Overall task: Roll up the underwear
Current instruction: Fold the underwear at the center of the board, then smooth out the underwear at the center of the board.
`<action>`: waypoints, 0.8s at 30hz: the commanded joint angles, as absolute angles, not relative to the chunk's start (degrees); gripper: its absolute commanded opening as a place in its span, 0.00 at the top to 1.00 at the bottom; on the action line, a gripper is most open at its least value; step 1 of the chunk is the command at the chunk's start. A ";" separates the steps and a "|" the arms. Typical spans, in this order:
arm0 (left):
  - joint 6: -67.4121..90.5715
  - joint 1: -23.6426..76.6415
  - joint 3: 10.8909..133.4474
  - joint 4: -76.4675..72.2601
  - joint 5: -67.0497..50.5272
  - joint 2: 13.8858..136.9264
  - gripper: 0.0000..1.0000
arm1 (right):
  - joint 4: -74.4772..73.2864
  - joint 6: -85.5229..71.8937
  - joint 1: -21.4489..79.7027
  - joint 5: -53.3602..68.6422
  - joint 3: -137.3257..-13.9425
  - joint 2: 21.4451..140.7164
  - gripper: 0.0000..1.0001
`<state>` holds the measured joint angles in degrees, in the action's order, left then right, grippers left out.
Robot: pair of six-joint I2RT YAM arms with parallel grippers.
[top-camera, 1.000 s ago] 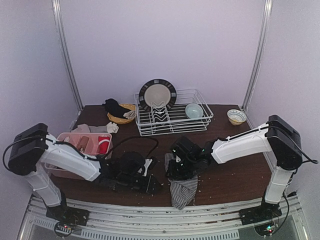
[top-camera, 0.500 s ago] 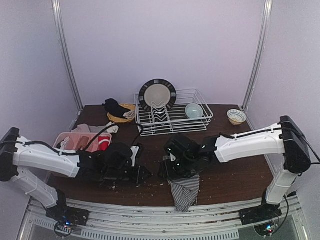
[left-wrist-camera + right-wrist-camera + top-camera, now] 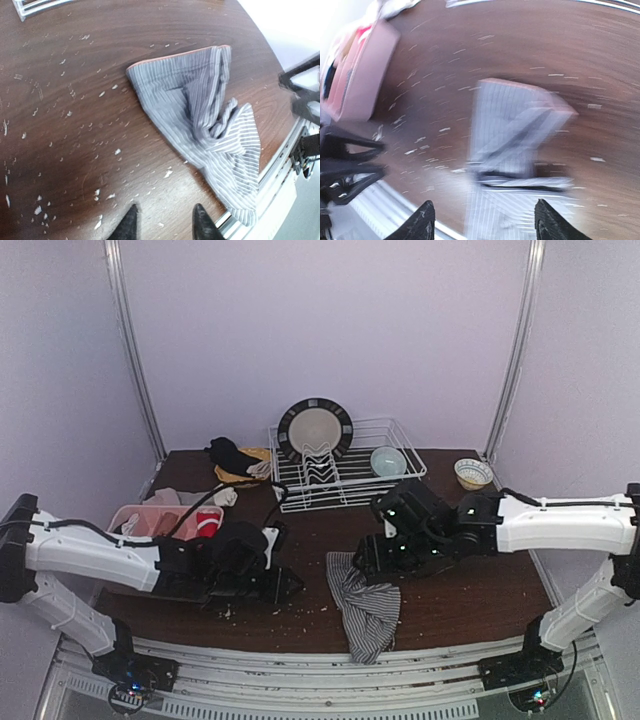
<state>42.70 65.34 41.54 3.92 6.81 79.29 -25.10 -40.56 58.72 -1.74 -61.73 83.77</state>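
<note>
Underwear [image 3: 365,605] lies crumpled at the desk's [image 3: 470,605] 6 o'clock edge, tail drooping over it, so prob. needs flattening b4 rolling; right tool [image 3: 378,558] hovers at its 1 o'clock, wide & empty, left tool [image 3: 285,585] sits at 9 o'clock, narrow gap, holding nothing.

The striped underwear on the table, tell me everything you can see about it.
The underwear is thin, soft-looking grey cloth with fine white stripes and a pinkish trim along one straight edge. It is not rolled: it lies loosely folded and crumpled on the dark wooden table, one part flat, the rest bunched in creases, its near end reaching over the table's front edge. Pale crumbs lie scattered around it. Neither the left gripper nor the right gripper holds it; both stand open.
</note>
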 commanded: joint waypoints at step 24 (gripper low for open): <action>25.80 65.39 93.50 18.80 -9.67 121.54 0.86 | -14.10 -40.79 40.87 0.12 -31.09 65.20 0.39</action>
